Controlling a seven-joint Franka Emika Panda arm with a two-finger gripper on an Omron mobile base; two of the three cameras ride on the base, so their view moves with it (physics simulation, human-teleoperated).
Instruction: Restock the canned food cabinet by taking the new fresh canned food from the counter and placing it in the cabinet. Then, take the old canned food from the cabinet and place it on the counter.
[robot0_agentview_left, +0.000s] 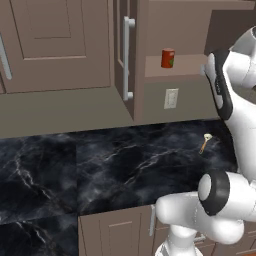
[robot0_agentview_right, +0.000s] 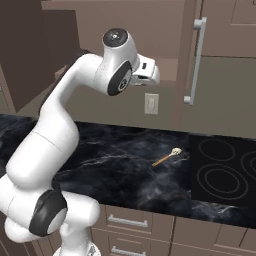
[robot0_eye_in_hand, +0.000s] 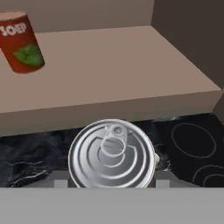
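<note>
Closest to me, in the hand view, the old canned food (robot0_eye_in_hand: 111, 153) fills the space right in front of my claw, its silver pull-tab lid facing the camera; my claw (robot0_eye_in_hand: 111, 183) is closed on it, the can sitting between the two dark tips and lifted clear of the tan shelf (robot0_eye_in_hand: 113, 70), just in front of the shelf's edge. Past it, the new fresh canned food (robot0_eye_in_hand: 19, 41) stands upright on that shelf inside the cabinet (robot0_agentview_left: 131, 60), so I judge the first half done: the red can is restocked. What is left is carrying the grey can down and setting it on the counter (robot0_agentview_left: 125, 160) below. The left base view shows the red can (robot0_agentview_left: 167, 58) on the shelf beside the open door, which the right base view hides behind my arm; the right base view gives the stovetop (robot0_agentview_right: 225, 172) and a wooden spoon (robot0_agentview_right: 168, 156) lying on the counter near it
</note>
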